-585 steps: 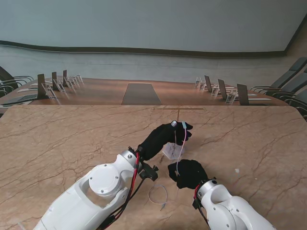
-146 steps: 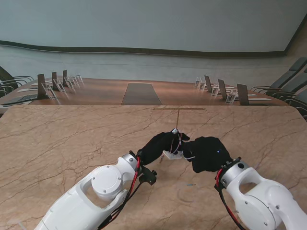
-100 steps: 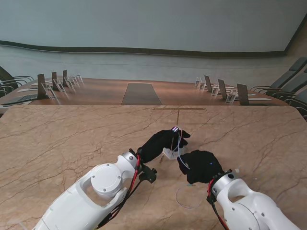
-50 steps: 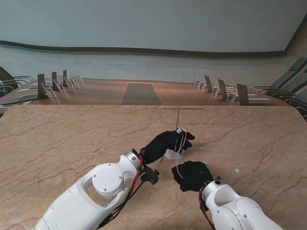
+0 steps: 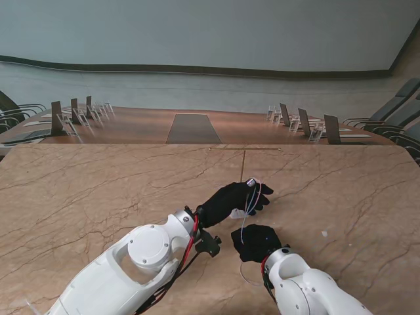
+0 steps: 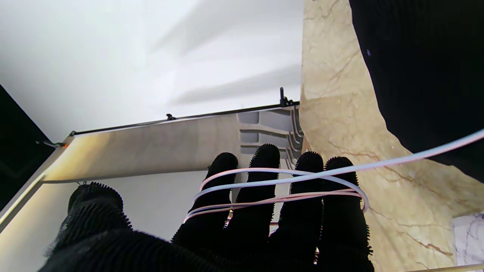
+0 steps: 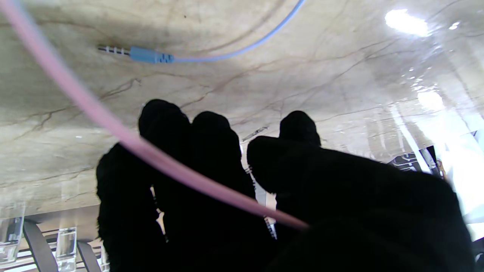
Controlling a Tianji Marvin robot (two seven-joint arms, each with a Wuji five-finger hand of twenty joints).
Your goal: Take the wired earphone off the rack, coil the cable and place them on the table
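Pale pink-and-white earphone cable (image 6: 280, 185) wound in several turns round the four outstretched fingers (image 6: 261, 196) of the black-gloved left hand (image 5: 231, 199), so already off the thin gold T-shaped rack (image 5: 244, 157) standing bare farther from me, and partly coiled. Held spread as a spool, that left hand, wrapped by the cable rather than clenched on it. From the coil, one strand running down and slightly to the left to the black-gloved right hand (image 5: 254, 241), nearer to me and just beside the left; fingers curled, with the pink strand crossing them toward the thumb (image 7: 272, 158), apparently pinched there, though the exact contact point not visible. Remaining, by judgement: winding in the loose tail, slipping the coil off the fingers, laying it on the brown marbled stone table (image 5: 98, 190). Only faintly caught from the stand: a thin loop of slack lying on the table just nearer than the right hand. Shown by the left wrist view alone: the count and lie of the turns across the fingers, and one strand leaving taut toward the right. Shown by the right wrist view alone: the blue-sleeved metal jack plug (image 7: 145, 55) with its blue lead lying flat on the table, free of both hands. Earbuds themselves not made out anywhere.
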